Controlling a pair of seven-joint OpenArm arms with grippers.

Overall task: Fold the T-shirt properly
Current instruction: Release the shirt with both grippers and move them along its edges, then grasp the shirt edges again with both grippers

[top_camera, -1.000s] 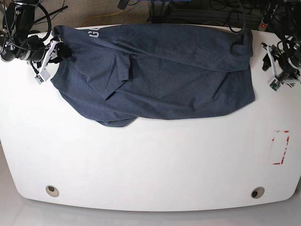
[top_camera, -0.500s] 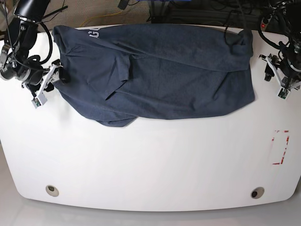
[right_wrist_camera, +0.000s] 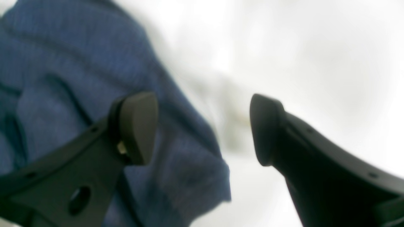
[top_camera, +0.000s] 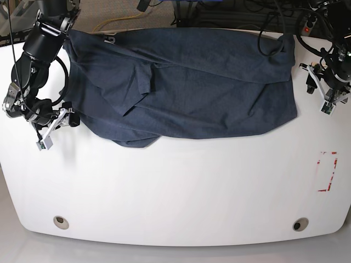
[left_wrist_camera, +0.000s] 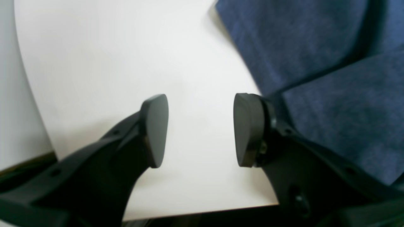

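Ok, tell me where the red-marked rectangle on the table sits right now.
In the base view, the red-marked rectangle lies near the white table's right edge, below the left gripper and well clear of the T-shirt.

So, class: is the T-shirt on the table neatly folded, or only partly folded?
Partly folded. The T-shirt lies across the table with one layer turned over another, wrinkled, its lower edge bulging unevenly. Neither gripper holds it.

The T-shirt (right_wrist_camera: 79,94) is blurred in the right wrist view — its white lettering (top_camera: 110,39) mostly folded under, unreadable
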